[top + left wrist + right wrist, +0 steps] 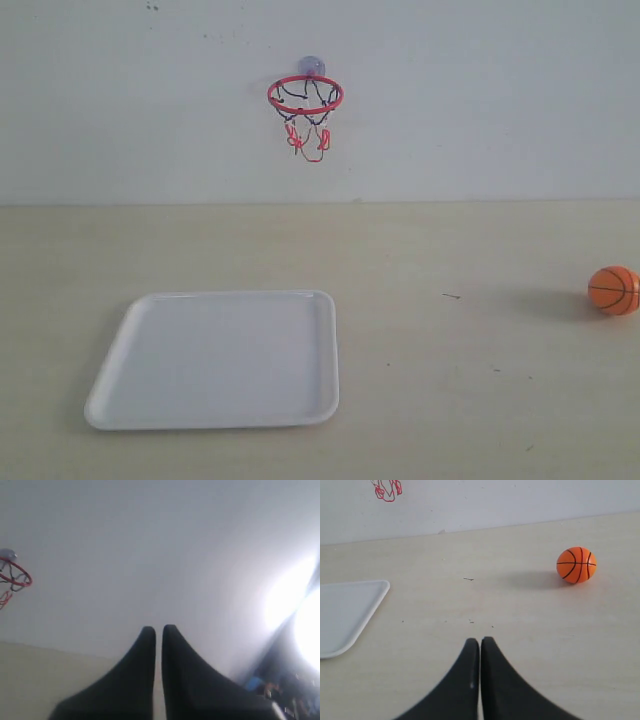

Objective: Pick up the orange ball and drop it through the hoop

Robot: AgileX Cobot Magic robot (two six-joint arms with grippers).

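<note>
The orange ball [614, 290] rests near the right edge of the bench [450, 400]. The right gripper [480, 644] and left gripper [158, 630] are both closed and empty, so a clumsy nudge could roll it off.

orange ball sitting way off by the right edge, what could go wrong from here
The small orange mini basketball sits loose on the table, so a nudge from the shut right gripper could roll it away. The red-ringed toy hoop looks not much wider than the ball, so an off-centre drop may bounce off the ring.
</note>
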